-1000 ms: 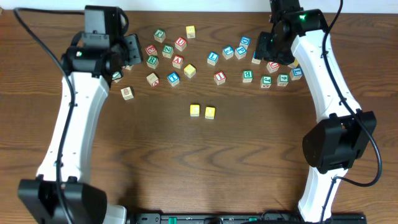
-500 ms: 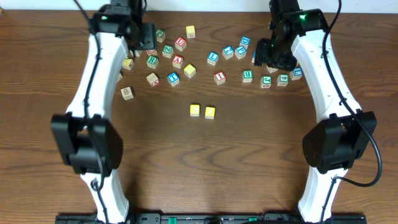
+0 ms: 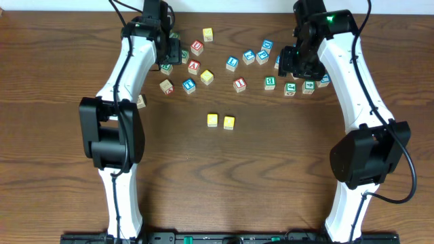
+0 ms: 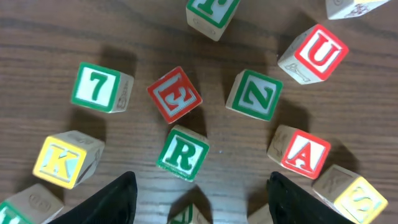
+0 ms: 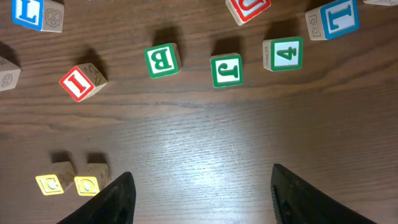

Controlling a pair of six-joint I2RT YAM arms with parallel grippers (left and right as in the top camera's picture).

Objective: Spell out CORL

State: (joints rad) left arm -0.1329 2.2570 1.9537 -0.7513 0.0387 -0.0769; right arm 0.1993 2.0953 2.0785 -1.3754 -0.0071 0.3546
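Green-lettered wooden R cube (image 4: 182, 153) on streaky grained table (image 4: 50, 37), corners seemingly rounded.

Brightness: the dark brown wooden table (image 3: 224, 176) is lit evenly and fairly brightly in the overhead view.
Glare: in the right wrist view, a pale sheen is spread over the wood to the right of the pair of yellow-topped wooden cubes (image 5: 68, 180).
Shadows: short, soft ones are thrown beyond that pair, on the side away from the lens.
Focus: cube letters are rendered sharply in both wrist views, while the black fingertips (image 4: 115, 199) of the left gripper (image 4: 200, 186) and the right gripper (image 5: 200, 177) are soft-edged.
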